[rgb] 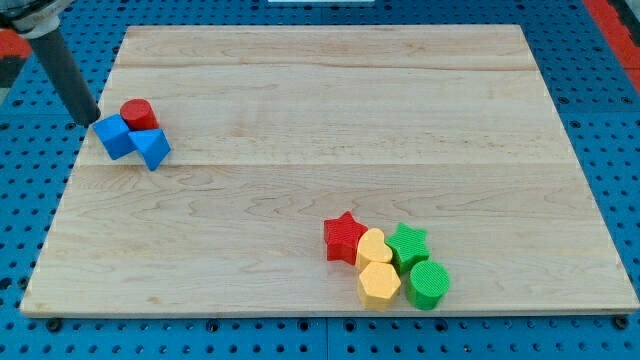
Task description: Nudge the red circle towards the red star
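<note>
Item: red circle (138,113), a short rigid cylinder near the board's upper left corner, touching the blue cube (115,136) and blue triangular block (152,148); the red star (345,238) lies well apart towards the view's bottom right. We judge it light, hard and free-sliding on the wooden board (320,90), best contacted on its upper-left wall. Our tip (90,120), a bare rod gripping nothing, stands just left of the cube.

My tip (88,119) sits at the wooden board's (330,110) left edge, just beside a blue cube (114,136). The red circle (138,114) touches it and a blue triangle (152,148). Well apart, the red star (345,238) is grouped with two yellow blocks (376,265), a green star (408,242) and a green circle (428,284).
</note>
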